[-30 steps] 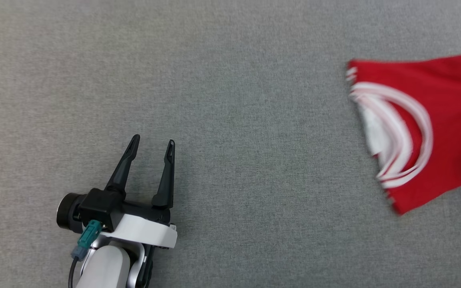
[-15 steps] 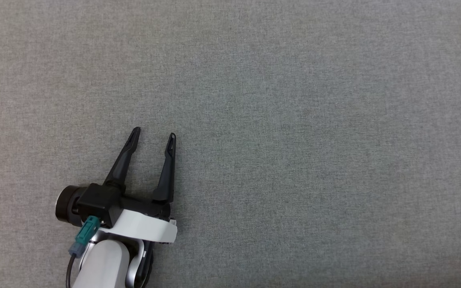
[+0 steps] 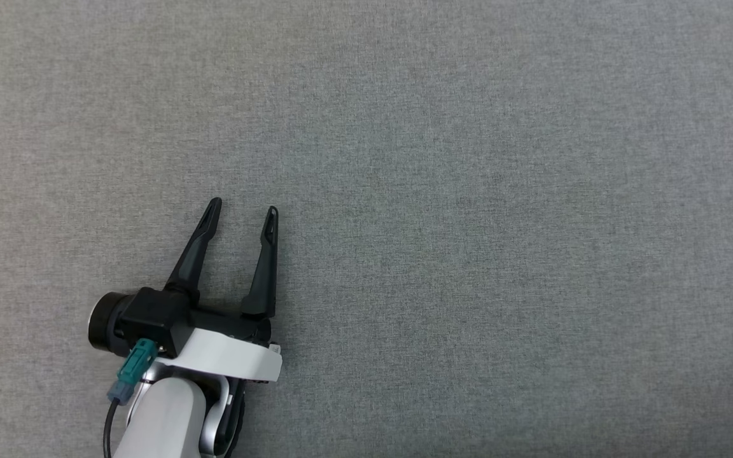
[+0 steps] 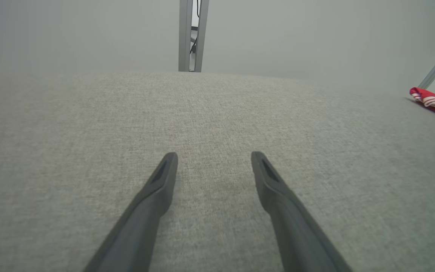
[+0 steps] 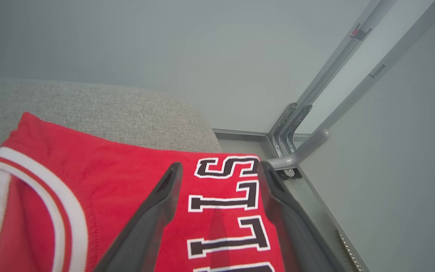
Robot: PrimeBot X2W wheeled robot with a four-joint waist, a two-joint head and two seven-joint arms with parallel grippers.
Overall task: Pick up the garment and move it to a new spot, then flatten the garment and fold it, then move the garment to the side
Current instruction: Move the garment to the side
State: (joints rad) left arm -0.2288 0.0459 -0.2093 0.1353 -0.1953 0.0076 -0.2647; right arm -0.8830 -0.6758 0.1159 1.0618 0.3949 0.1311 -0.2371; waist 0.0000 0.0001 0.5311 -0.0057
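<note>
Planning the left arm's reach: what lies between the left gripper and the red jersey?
Only bare grey fabric surface: in the left wrist view, nothing sits between the left gripper and the red jersey lying at the surface's right edge.

Grey cloth table (image 3: 468, 254), flat, woven texture. Pale wall (image 5: 127, 45) behind. Metal post (image 4: 193, 36) upright past far edge. Grey frame bars (image 5: 327, 64) angled in corner.

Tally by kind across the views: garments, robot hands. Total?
red garment: 1
robot hands: 2 (left hand, right hand, both open)
Total: 3
</note>
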